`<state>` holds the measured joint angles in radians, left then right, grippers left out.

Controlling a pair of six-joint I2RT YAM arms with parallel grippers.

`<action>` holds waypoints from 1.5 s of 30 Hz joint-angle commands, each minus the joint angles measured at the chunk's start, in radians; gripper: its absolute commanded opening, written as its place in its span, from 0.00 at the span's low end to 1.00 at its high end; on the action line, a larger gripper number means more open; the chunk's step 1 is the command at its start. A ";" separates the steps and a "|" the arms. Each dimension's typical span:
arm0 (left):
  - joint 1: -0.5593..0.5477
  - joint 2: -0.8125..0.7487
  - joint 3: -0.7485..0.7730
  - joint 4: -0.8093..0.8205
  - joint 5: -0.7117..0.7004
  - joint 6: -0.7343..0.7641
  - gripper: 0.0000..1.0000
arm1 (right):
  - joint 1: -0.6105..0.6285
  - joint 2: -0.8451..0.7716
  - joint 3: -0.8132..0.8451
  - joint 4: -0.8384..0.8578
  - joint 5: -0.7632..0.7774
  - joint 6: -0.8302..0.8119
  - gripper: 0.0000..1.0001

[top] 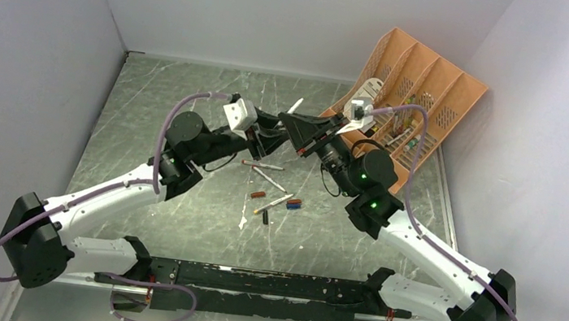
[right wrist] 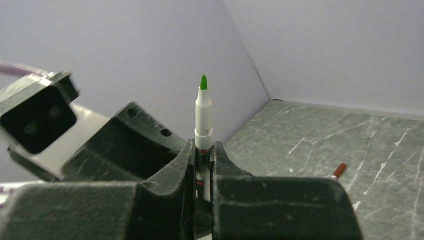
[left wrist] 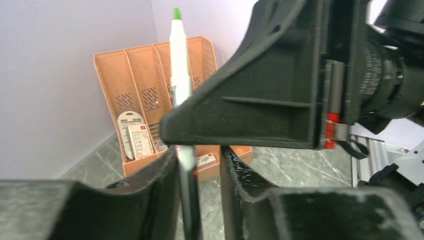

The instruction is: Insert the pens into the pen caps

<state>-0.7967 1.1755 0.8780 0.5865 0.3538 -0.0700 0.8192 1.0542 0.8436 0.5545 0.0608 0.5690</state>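
1. Where the two grippers meet above the middle of the table, a green-tipped pen is held off the surface, its green tip pointing up and away from the fingers.
2. This pen's white barrel is clamped between the fingers of the right gripper, which are pressed together on it with no gap to be seen.
3. The lower part of the same pen is seen in the left wrist view to pass between the fingers of the left gripper. These stand apart, with the barrel close to one finger and clear space beside the other.
4. No cap can be seen on the held pen.
5. Three more pens are lying flat on the table just nearer the arm bases than the grippers, loosely scattered and at differing angles.
6. Short caps are lying among them: a reddish one, a dark one, and a blue and a red one side by side.
7. An orange organizer tray is leaned at the far right corner, with cards and small items in its slots.
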 commanded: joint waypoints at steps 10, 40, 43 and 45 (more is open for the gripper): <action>0.057 0.034 0.032 -0.082 0.010 -0.067 0.07 | 0.003 -0.021 0.034 -0.156 -0.057 -0.162 0.31; 0.357 0.008 -0.156 -0.233 -0.234 -0.442 0.07 | 0.032 0.433 0.043 -0.765 0.015 -0.127 0.24; 0.361 -0.010 -0.152 -0.279 -0.281 -0.444 0.07 | 0.040 0.465 0.049 -0.700 -0.023 -0.091 0.00; 0.363 -0.024 -0.155 -0.302 -0.300 -0.441 0.07 | 0.038 0.498 0.065 -0.693 -0.033 -0.091 0.00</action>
<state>-0.4400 1.1835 0.6880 0.3477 0.1265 -0.4927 0.8570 1.5162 0.8635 -0.2173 0.0669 0.4530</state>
